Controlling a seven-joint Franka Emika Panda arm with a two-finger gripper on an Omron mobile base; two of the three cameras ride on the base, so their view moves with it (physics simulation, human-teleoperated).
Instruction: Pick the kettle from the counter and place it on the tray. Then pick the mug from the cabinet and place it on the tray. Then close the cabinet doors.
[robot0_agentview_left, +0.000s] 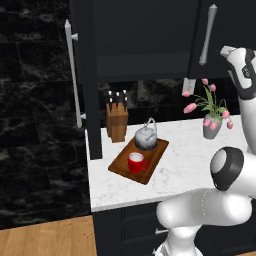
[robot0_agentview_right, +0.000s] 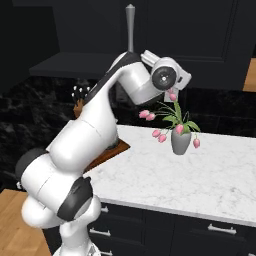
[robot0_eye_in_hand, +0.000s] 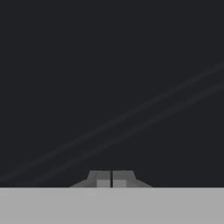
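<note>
Tool (robot0_eye_in_hand: 112, 179): closed, holding nothing, tips together, facing a dark door panel in the hand view.
Desk (robot0_agentview_left: 180, 165): white marble top carrying the tray, block and vase.
Tray (robot0_agentview_left: 120, 165): on the desk, left part.
Mug (robot0_agentview_left: 135, 162): upright on the tray, at the kettle's 6 o'clock.
Kettle (robot0_agentview_left: 146, 137): on the tray's far end.
Block (robot0_agentview_left: 117, 121): at the kettle's 10 o'clock, just beyond the tray.
Vase (robot0_agentview_left: 212, 126): at the kettle's 3 o'clock, well apart.
Left door (robot0_agentview_left: 82, 75): swung open, edge-on, over the desk's left end.
Right door (robot0_agentview_left: 222, 35): its handle (robot0_agentview_left: 208, 35) tilted.
</note>
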